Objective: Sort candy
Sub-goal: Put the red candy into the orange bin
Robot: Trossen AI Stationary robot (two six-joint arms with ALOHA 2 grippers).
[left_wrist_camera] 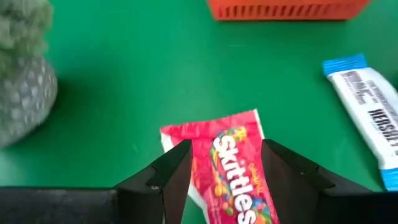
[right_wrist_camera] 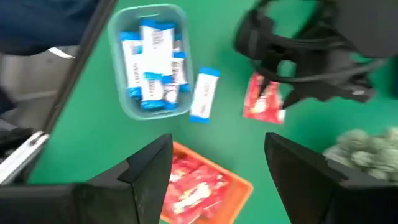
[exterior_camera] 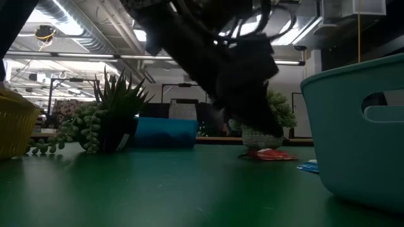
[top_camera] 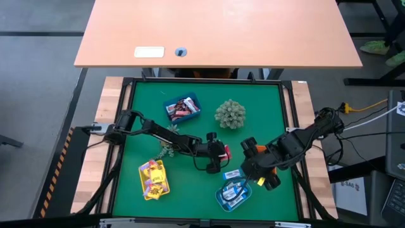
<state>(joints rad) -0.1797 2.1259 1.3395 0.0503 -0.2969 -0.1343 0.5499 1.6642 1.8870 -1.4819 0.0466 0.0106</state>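
A red candy packet (left_wrist_camera: 227, 165) lies flat on the green mat (top_camera: 202, 136), also seen in the low view as a red packet (exterior_camera: 268, 154). My left gripper (left_wrist_camera: 227, 177) hovers open just over it, one finger on each side (top_camera: 221, 155). A loose blue-and-white candy (left_wrist_camera: 367, 118) lies beside it on the mat (top_camera: 232, 173). My right gripper (right_wrist_camera: 217, 168) hangs open, high above the orange tray (right_wrist_camera: 199, 186) of red candy (top_camera: 254, 166). The teal tray (right_wrist_camera: 149, 59) holds several blue-and-white candies.
A blue tray (top_camera: 181, 107) with dark candy stands at the far side. A yellow tray (top_camera: 154, 179) with yellow candy stands near left. A round plant (top_camera: 230, 114) and a trailing plant (exterior_camera: 107, 120) stand on the mat. The teal tray (top_camera: 233, 194) sits at the near edge.
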